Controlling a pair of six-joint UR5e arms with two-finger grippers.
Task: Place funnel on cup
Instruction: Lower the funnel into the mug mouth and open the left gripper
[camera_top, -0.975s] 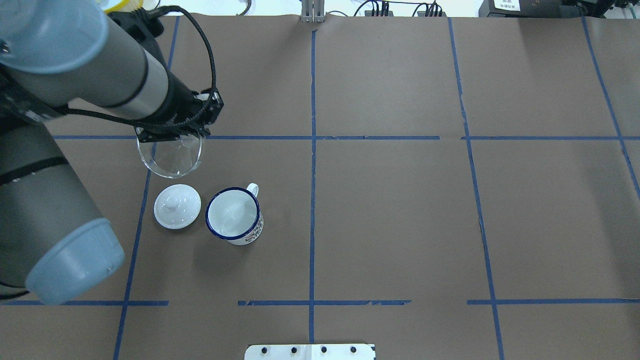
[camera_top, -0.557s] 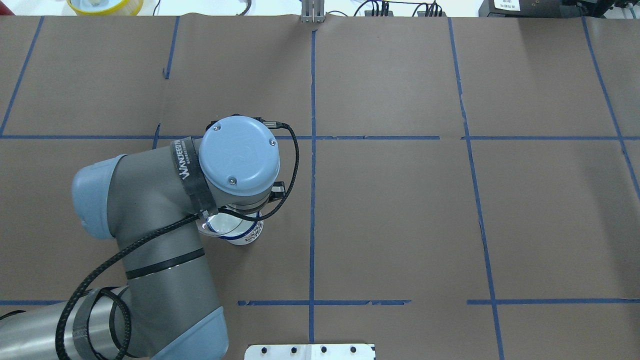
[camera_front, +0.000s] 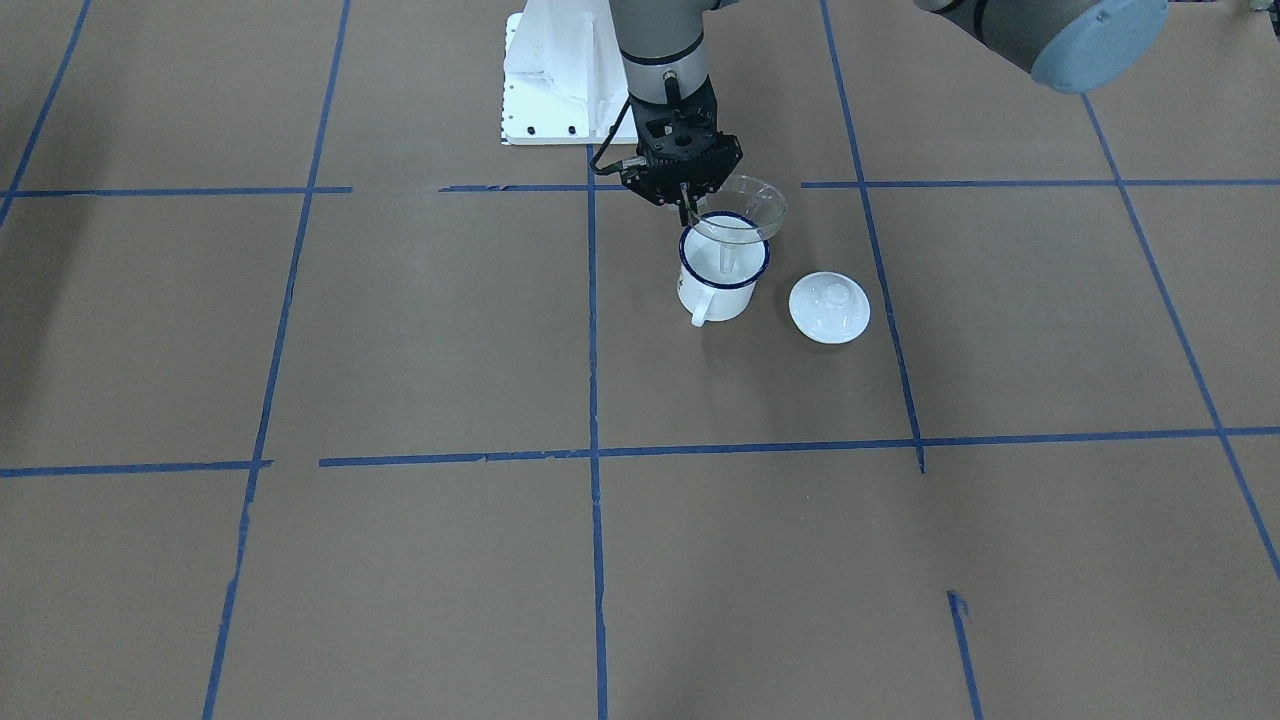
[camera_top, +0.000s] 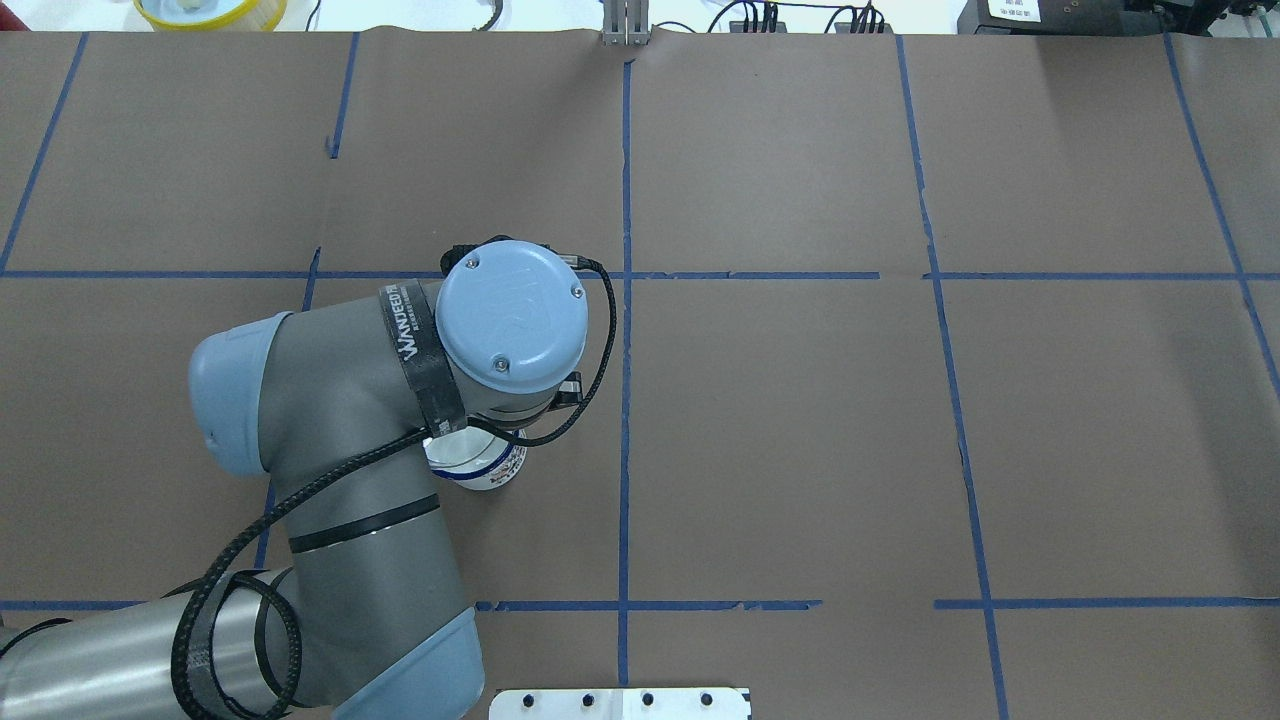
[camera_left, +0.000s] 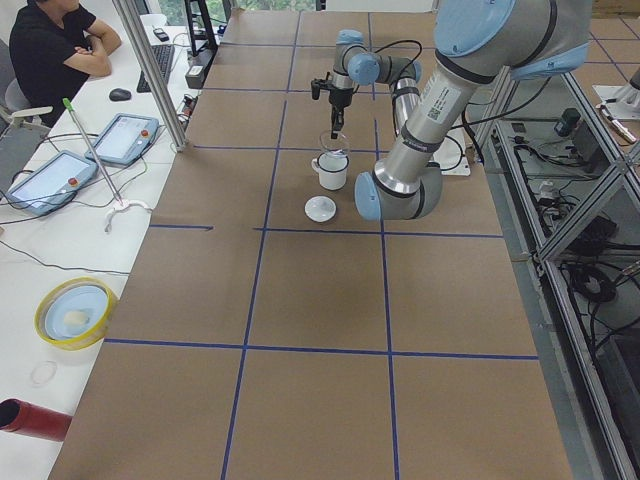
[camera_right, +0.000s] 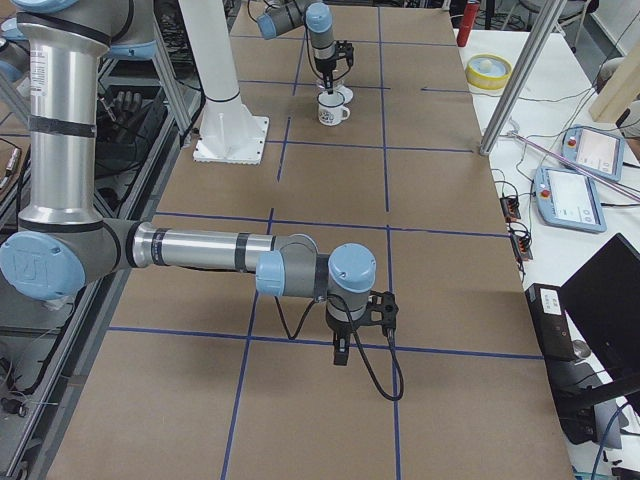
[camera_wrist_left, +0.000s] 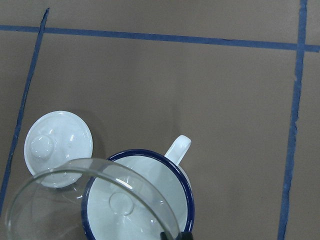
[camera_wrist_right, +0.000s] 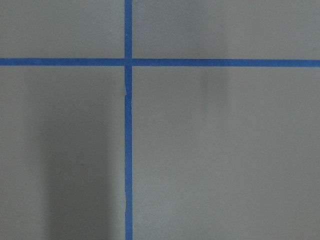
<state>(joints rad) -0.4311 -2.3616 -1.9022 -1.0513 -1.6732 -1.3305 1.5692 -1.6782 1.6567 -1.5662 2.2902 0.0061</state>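
Observation:
The cup (camera_front: 722, 280), white with a dark blue rim, stands left of the white knobbed lid (camera_front: 829, 307). My left gripper (camera_front: 688, 205) is shut on the rim of the clear funnel (camera_front: 748, 203) and holds it over the cup, with the spout hanging in the cup's mouth. The cone sits above the rim, offset toward the lid. In the left wrist view the funnel (camera_wrist_left: 60, 185) overlaps the cup (camera_wrist_left: 150, 195). In the overhead view my wrist hides most of the cup (camera_top: 485, 468). My right gripper (camera_right: 340, 350) hovers over the table far away; I cannot tell its state.
The lid (camera_wrist_left: 58, 148) lies on the table close beside the cup. The robot's white base plate (camera_front: 555, 90) is behind the cup. A yellow bowl (camera_top: 210, 10) sits at the table's far left edge. Brown paper with blue tape lines covers the table.
My left arm has swung the funnel from behind the lid to over the cup. Since 0.6 s ago it has shifted slightly right, and it now hides the lid from overhead.

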